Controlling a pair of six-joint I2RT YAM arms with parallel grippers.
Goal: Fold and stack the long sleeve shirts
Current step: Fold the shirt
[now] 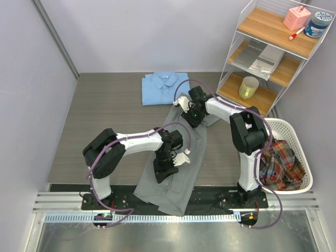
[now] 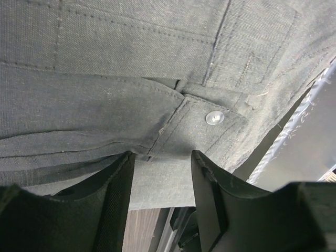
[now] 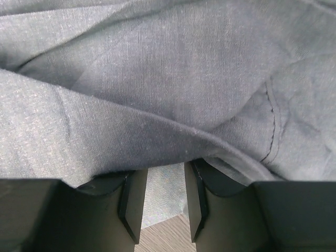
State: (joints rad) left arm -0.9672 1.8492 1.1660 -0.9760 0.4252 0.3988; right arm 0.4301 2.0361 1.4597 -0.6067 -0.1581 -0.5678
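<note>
Grey shirt is the one in hand. It's strung out down the middle of the table, from about 1 o'clock to 6 o'clock, with the near end spilling over the near edge. The blue shirt sits folded at 12 o'clock. Your left gripper is down at a buttoned cuff and your right gripper is at the far end. Both have their jaws part-way apart with grey cloth in the gap, and honestly I can't tell if either is really pinching. I'd make sure both bites are solid first. Then bring the two ends together evenly so the fold lands flat with the sleeve tucked in, keeping clear of the basket at 3 o'clock.
</note>
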